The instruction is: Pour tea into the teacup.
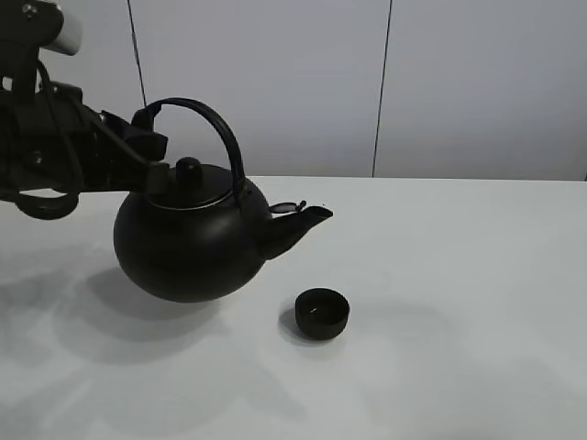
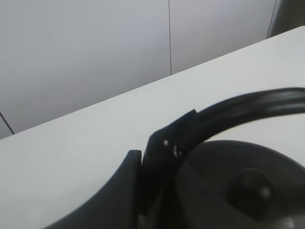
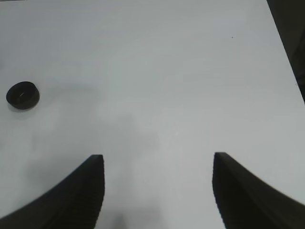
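Note:
A big round black kettle (image 1: 188, 243) with an arched handle (image 1: 220, 133) hangs a little above the white table (image 1: 459, 275), its spout (image 1: 307, 220) pointing right. My left gripper (image 1: 147, 137) is shut on the left part of the handle, which also shows in the left wrist view (image 2: 248, 107) above the lid knob (image 2: 250, 188). The small black teacup (image 1: 322, 313) stands on the table below and slightly left of the spout tip. No stream of tea shows. My right gripper (image 3: 158, 156) is open and empty above bare table, with the teacup (image 3: 22, 95) far off to its side.
A grey panelled wall (image 1: 413, 82) rises behind the table's far edge. The kettle casts soft shadows on the table at the left (image 1: 110, 312). The table's dark edge (image 3: 290, 43) shows in the right wrist view.

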You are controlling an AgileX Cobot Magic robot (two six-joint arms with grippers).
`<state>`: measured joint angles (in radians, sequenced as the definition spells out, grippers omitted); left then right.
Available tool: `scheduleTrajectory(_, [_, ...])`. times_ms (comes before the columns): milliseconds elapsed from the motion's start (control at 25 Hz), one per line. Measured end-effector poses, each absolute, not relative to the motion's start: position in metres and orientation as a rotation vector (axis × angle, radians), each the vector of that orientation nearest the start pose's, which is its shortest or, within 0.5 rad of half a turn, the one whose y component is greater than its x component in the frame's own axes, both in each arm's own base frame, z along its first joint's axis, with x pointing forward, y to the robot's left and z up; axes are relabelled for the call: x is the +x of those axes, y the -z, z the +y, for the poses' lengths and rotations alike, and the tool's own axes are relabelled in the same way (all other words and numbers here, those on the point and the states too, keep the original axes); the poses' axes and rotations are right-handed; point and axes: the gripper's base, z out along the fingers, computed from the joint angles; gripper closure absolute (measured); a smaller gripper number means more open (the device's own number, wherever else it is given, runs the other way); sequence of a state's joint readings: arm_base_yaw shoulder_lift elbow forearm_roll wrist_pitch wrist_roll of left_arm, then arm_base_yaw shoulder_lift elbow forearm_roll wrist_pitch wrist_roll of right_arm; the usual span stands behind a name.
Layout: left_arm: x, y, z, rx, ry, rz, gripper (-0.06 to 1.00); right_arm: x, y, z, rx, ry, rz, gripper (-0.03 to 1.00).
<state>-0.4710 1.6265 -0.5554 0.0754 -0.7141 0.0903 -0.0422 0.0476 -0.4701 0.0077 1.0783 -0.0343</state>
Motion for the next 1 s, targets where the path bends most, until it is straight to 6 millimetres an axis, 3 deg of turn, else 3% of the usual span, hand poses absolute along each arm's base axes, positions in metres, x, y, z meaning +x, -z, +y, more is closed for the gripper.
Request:
scheduleTrajectory(280, [0.262, -0.18, -0.143, 0.663, 0.22, 1.752, 0.84, 0.005, -0.267, 0.0, 0.008, 0.035, 2.14, 0.52])
scheduleTrajectory(560, [0.263, -0.18, -0.141, 0.612, 0.188, 1.769, 0.84, 0.005, -0.267, 0.0, 0.008, 0.035, 2.14, 0.52])
scheduleTrajectory(1000, [0.255, -0.178, -0.152, 0.6, 0.116, 1.785, 0.84, 0.004, -0.267, 0.0, 0.008, 0.035, 2.141, 0.52])
